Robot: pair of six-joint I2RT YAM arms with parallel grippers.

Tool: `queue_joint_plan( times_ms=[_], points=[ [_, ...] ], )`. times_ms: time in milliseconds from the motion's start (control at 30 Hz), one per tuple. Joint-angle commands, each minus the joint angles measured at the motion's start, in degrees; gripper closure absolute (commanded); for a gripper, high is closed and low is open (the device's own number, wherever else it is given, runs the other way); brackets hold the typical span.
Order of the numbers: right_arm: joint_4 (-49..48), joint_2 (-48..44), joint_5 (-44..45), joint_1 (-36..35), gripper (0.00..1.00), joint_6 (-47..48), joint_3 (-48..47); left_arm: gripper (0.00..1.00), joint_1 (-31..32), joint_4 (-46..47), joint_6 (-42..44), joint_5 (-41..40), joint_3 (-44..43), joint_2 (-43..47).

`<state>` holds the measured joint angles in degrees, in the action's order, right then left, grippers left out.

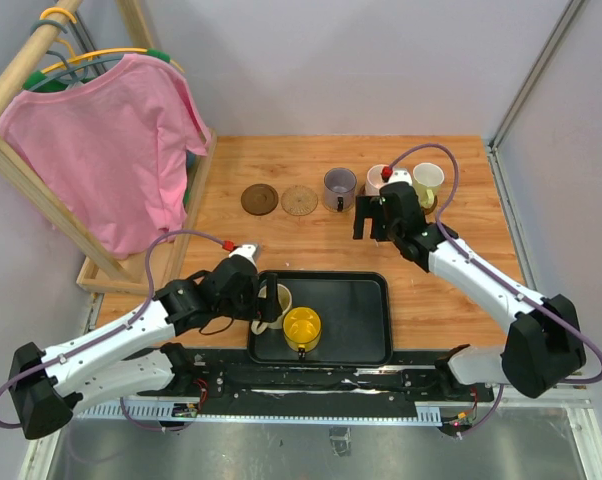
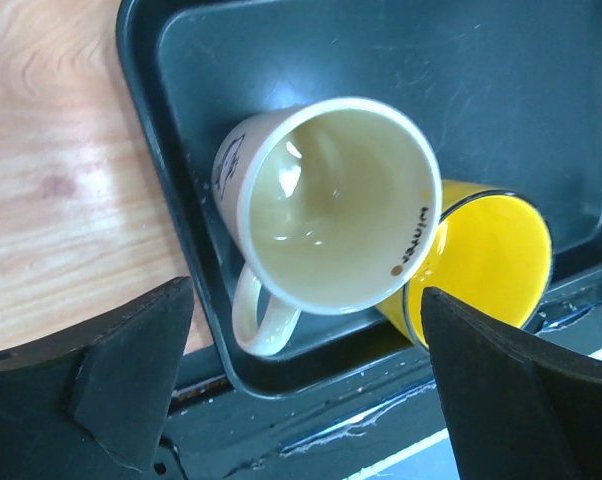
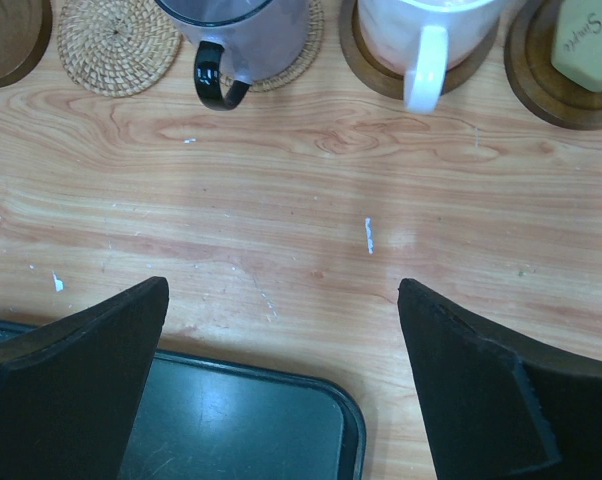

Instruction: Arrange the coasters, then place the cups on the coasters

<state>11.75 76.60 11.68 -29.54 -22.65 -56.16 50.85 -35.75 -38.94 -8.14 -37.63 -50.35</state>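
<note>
Along the far edge of the bench [image 1: 311,245], left to right: one dark brown coaster [image 1: 260,199], bare; one tan woven coaster [image 1: 299,200], bare; grey-purple cup [image 1: 338,188] with a black handle, on a second tan coaster [image 3: 299,55]; pale pink cup [image 1: 379,180] on a dark coaster [image 3: 376,75]; pale yellow-green cup [image 1: 428,183] on a dark coaster [image 3: 531,70], lettered "Simple".

At the near edge: black tray [image 1: 356,315]. Its left side holds the cream cup [image 2: 331,205], upright, handle towards the near rim, "winter" printed inside the lip. Print on its outer wall is too small to read. The yellow cup [image 2: 486,260] stands just beside it on the right.

Left jaws: spread wide, holding nothing. The cream cup sits in the gap just ahead of the fingertips and touches neither.

Right jaws: spread wide, holding nothing, over bare bench between the tray's far right corner and the row of cups. The pink cup's handle points back at them, well apart.
</note>
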Motion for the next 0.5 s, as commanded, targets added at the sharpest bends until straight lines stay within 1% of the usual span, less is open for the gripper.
queue_joint_plan(
  times_ms=[0,267,467],
  points=[
    [-2.4,-3.3,-1.0,1.0,0.01,0.7,3.3,0.0,2.4,-6.1,-5.5,-4.7,-2.2,-0.2],
    [-3.6,-4.7,-2.4,1.4,0.01,0.1,5.1,0.01,5.9,-5.7,-8.6,-6.5,1.0,-1.2],
    [-4.2,-3.9,-4.5,1.4,0.02,-1.3,5.7,0.1,7.0,-3.6,-9.6,-10.5,3.5,-2.2]
  ],
)
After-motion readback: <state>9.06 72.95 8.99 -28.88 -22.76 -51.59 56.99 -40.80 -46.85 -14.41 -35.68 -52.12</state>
